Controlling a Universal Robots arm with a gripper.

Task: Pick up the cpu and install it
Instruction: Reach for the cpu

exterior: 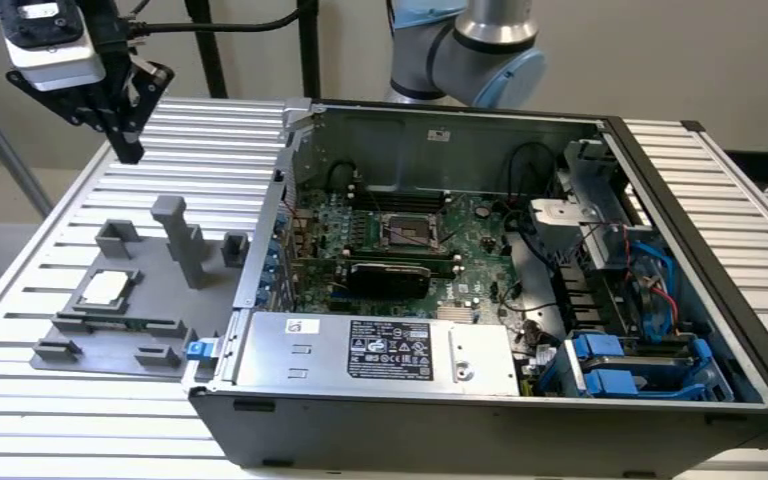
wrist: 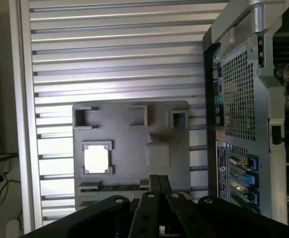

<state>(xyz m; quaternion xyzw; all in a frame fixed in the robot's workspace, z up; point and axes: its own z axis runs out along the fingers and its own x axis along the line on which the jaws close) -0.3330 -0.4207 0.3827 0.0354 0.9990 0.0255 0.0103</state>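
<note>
Cpu (exterior: 104,288) on fixture plate (exterior: 152,287), exterior view's left of computer case (exterior: 491,425).

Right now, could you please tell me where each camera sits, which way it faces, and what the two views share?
Exterior view: off the arm, raised, looking down across the table at the open computer case; an arm joint and the shut tool show.
Wrist view: on the wrist, looking straight down at the grey plate; the shut tool shows.
Both share: the cpu lying on the grey plate, the table, the computer case.

wall (exterior: 684,50): plain beige | table (exterior: 744,200): ribbed aluminium slats | black posts (exterior: 308,50) behind table
</note>
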